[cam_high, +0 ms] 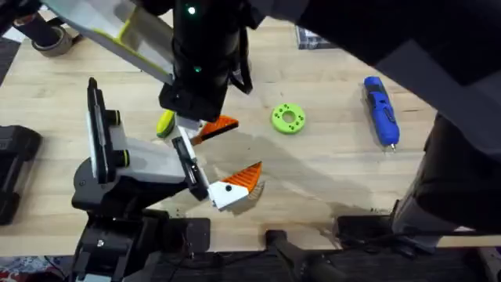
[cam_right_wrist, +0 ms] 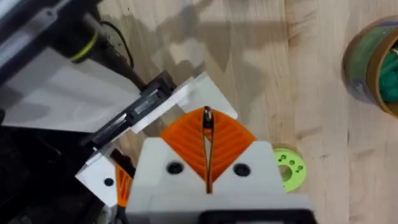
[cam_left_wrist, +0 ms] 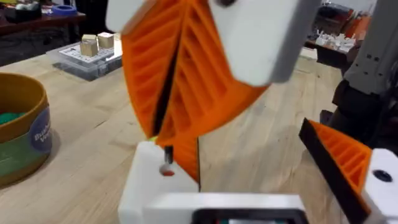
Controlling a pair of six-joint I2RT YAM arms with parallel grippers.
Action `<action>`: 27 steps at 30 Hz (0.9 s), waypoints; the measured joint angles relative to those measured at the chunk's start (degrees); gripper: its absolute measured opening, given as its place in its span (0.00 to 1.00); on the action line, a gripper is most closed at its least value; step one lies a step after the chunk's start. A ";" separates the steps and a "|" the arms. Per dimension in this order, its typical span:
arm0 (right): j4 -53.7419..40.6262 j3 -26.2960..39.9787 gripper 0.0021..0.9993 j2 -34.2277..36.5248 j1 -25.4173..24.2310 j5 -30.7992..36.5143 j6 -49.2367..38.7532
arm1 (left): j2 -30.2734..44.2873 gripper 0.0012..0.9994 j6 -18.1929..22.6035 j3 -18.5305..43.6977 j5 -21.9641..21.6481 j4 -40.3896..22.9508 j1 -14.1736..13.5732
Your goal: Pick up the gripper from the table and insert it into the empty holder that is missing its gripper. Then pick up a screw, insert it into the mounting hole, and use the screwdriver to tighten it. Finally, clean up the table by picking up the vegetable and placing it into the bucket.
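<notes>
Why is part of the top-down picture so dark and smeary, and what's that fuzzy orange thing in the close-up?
Overhead: an arm rising close under the camera shows dark and blurred, shadowing the table; the screwdriver stays sharp. Left wrist: the orange ribbed pads sit too near the lens and blur.

A large dark arm (cam_high: 205,55) rises close under the overhead camera, blurred, and covers the upper end of the yellow-green vegetable (cam_high: 164,124) and part of an orange gripper (cam_high: 216,128) finger. A second dark blurred mass (cam_high: 438,47) blocks the table's far right corner. In the left wrist view, a brown bucket (cam_left_wrist: 22,134) is cut off by the picture's edge, its contents unclear. In the right wrist view, a thin dark object (cam_right_wrist: 207,119) sits pinched in the right gripper (cam_right_wrist: 207,140), too small to identify.
</notes>
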 joint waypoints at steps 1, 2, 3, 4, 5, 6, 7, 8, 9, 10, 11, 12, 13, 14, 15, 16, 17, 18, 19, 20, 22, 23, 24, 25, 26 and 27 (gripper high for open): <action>-0.26 0.00 0.01 0.00 0.00 0.00 0.00 | 0.00 0.99 0.00 0.00 0.00 0.00 0.00; -0.56 0.00 0.01 0.00 0.00 0.00 0.00 | 0.00 0.99 0.00 0.00 0.00 0.00 0.00; -0.80 0.00 0.01 0.00 0.00 0.00 -0.02 | 0.00 0.99 0.00 0.00 0.00 0.00 0.00; -0.95 0.00 0.01 0.00 0.00 0.00 -0.02 | 0.00 0.99 0.00 0.00 0.00 0.00 0.00; -1.02 -0.02 0.01 0.00 0.00 0.00 0.00 | 0.00 0.99 0.00 0.00 -0.02 0.00 0.00; -1.04 -0.02 0.01 0.00 0.00 0.00 0.00 | 0.00 0.99 0.00 0.00 -0.02 0.00 0.00; -1.04 0.00 0.01 0.00 0.00 0.00 -0.02 | 0.00 0.99 0.00 0.00 0.00 0.00 0.00; -1.04 -0.02 0.01 0.00 0.00 0.00 0.00 | 0.00 0.99 0.00 0.00 0.00 0.00 0.00; -1.04 -0.02 0.01 0.00 0.00 0.00 -0.02 | 0.00 0.99 0.00 0.00 0.00 0.00 0.00; -1.04 -0.02 0.01 0.00 0.00 0.00 -0.02 | 0.00 0.99 0.00 0.00 0.00 0.00 0.00; -1.04 -0.02 0.01 0.00 0.00 0.00 0.00 | 0.00 0.99 0.00 0.00 0.00 0.00 0.00; -1.04 -0.02 0.01 0.00 0.00 0.00 0.00 | 0.00 0.99 0.00 0.00 0.00 0.00 0.00; -1.00 -0.02 0.01 0.00 0.00 0.00 0.00 | 0.00 0.99 0.00 0.00 0.00 0.00 0.00; -0.94 -0.02 0.01 0.00 0.00 0.00 0.00 | 0.00 0.99 0.00 0.00 0.00 0.00 0.00; -0.86 -0.02 0.01 0.00 0.00 0.00 0.00 | 0.00 0.99 0.00 0.00 0.00 0.00 0.00; -0.80 -0.02 0.01 0.00 0.00 0.00 -0.02 | 0.00 0.99 0.00 0.00 0.00 0.00 0.00; -0.78 -0.02 0.01 0.00 0.00 0.00 0.00 | 0.00 0.99 0.00 0.00 0.00 0.00 0.00; -0.75 -0.02 0.01 0.00 0.00 0.00 0.00 | 0.00 0.99 0.00 0.00 0.00 0.00 0.00; -0.74 -0.02 0.01 0.00 0.00 0.00 0.00 | 0.00 0.99 0.00 0.00 0.00 0.00 0.00; -0.74 -0.02 0.01 0.00 0.00 0.00 0.00 | 0.00 0.99 0.00 0.00 0.00 0.00 0.00; -0.74 -0.02 0.01 0.00 0.00 0.00 0.00 | 0.00 0.99 0.00 0.00 0.00 0.00 0.00; -0.74 -0.02 0.01 0.00 0.00 0.00 0.00 | 0.00 0.99 0.00 0.00 0.00 0.00 0.00; -0.74 -0.02 0.01 0.00 0.00 0.00 0.00 | 0.00 0.99 0.00 0.00 0.00 0.00 0.00; -0.74 -0.02 0.01 0.00 0.00 0.00 0.00 | 0.00 0.99 0.00 0.00 0.00 0.00 0.00; -0.74 -0.02 0.01 0.03 0.00 0.00 0.00 | 0.00 0.99 0.00 0.00 0.00 0.00 0.00; -0.74 -0.02 0.01 0.11 0.00 0.00 0.00 | 0.00 0.99 0.00 0.00 0.00 0.00 0.00</action>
